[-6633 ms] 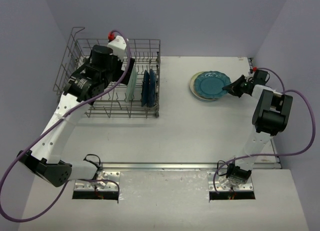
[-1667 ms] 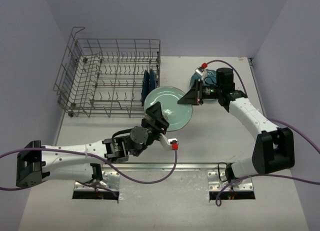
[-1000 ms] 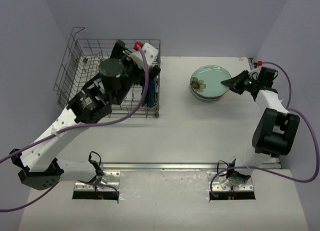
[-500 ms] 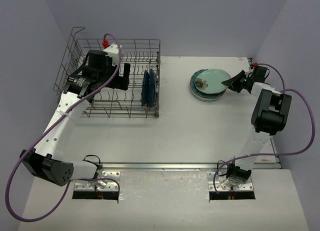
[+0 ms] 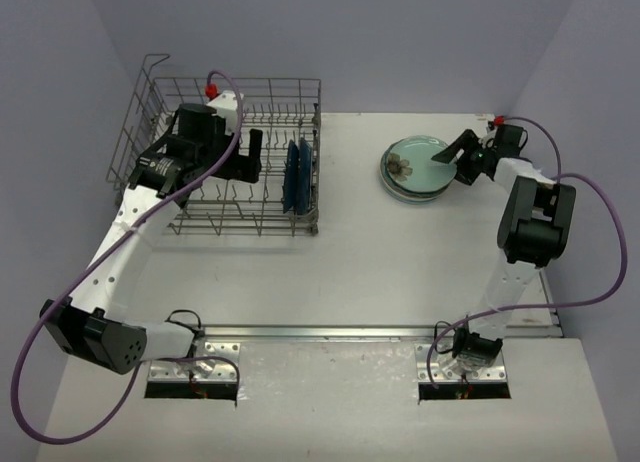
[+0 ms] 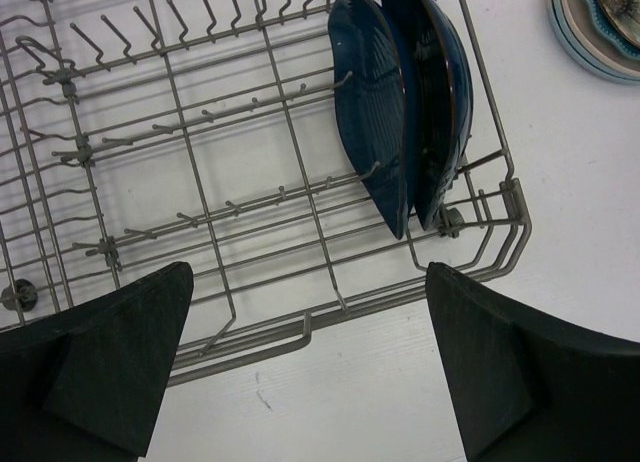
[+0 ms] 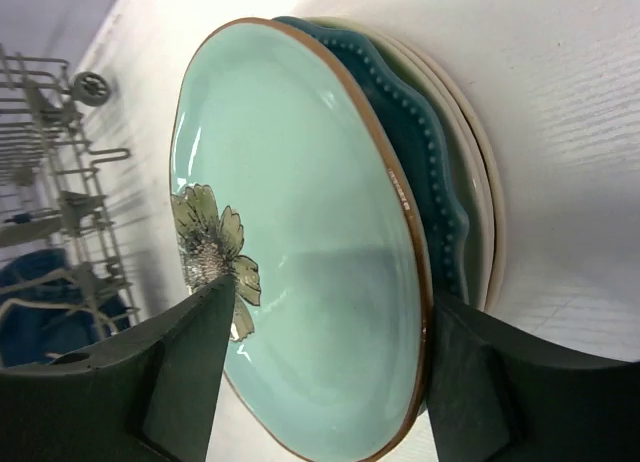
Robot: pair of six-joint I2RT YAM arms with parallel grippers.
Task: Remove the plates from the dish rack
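The grey wire dish rack (image 5: 160,102) stands at the back left. Two dark blue plates (image 5: 295,174) stand upright on edge at its right end. In the left wrist view they are at the top (image 6: 375,112), among the rack's wires (image 6: 200,182). My left gripper (image 5: 252,154) hovers open over the rack, just left of them, holding nothing (image 6: 305,367). At the back right, a pale green flower plate (image 7: 310,252) lies on a stack (image 5: 415,167) over a teal scalloped plate (image 7: 440,212) and cream ones (image 7: 485,192). My right gripper (image 5: 455,157) is open at the stack's right rim (image 7: 325,372), its jaws apart from the plate.
The rack's tall wire sides (image 5: 150,77) rise round my left gripper. Purple walls close in behind and on both sides. The right arm's upper link (image 5: 530,222) stands near the table's right edge. White tabletop (image 5: 350,272) lies between rack and stack.
My right gripper has opened and let go of the pale green plate, which now lies flat on the stack. My left gripper has come lower over the rack.
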